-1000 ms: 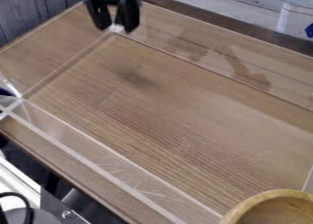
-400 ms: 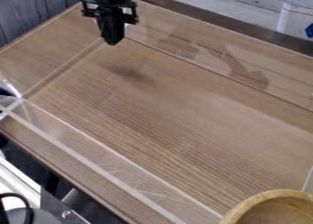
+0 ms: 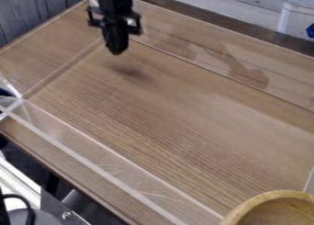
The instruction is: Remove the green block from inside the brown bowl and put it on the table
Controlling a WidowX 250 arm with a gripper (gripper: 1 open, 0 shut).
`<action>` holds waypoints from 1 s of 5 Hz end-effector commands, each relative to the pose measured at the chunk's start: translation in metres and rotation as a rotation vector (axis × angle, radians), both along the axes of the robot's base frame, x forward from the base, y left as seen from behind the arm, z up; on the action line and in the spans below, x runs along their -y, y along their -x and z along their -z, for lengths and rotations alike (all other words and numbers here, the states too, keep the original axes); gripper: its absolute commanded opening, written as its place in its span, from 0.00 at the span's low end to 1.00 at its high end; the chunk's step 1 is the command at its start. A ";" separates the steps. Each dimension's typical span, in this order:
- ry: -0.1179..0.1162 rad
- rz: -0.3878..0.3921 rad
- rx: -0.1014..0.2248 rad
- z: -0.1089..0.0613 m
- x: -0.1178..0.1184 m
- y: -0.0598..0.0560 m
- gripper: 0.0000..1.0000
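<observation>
**Closed hand low over the far left of the bench, bowl at the near right corner**

The hand [image 3: 116, 47] hangs at the far left of the bench [image 3: 185, 118], pointing straight down, its black body reaching up out of the top of the picture. Its two fingers are pressed together into one narrow dark tip, with no gap showing between them, so the hand is closed. Nothing can be seen between the fingers; if anything is pinched there it is too small or too hidden to tell. The tip sits low, close above the wood, and a soft dark shadow [image 3: 130, 67] lies on the surface just below and to the right of it. Whether the tip touches the wood cannot be told from this view.

The bench is a wide light brown board with fine straight grain running from the far left to the near right. Low clear plastic walls [image 3: 73, 141] edge it; the near wall runs slantwise across the lower left, and another clear strip crosses the far side behind the hand.

The brown bowl [image 3: 273, 208] is at the bottom right corner, well apart from the hand, with the whole width of the board between them. Only part of its thick, smooth tan rim shows, the rest being cut off by the edge of the picture. Its inside is mostly out of view, and the green block cannot be seen anywhere in this view.
</observation>
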State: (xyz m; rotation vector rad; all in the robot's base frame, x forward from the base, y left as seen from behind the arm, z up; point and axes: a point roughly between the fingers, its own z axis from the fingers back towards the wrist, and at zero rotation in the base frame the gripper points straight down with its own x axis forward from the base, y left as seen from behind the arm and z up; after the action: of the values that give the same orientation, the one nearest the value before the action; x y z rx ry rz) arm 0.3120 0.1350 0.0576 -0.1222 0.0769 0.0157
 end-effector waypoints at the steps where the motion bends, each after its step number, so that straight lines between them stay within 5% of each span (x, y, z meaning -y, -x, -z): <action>1: -0.023 0.024 0.034 0.003 0.003 -0.008 0.00; 4: -0.016 0.044 0.027 0.016 0.012 -0.012 0.00; 5: -0.013 0.043 0.026 0.013 0.014 -0.012 1.00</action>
State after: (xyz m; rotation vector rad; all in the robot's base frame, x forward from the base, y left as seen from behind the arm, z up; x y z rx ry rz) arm 0.3135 0.1200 0.0283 -0.1304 0.1054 -0.0169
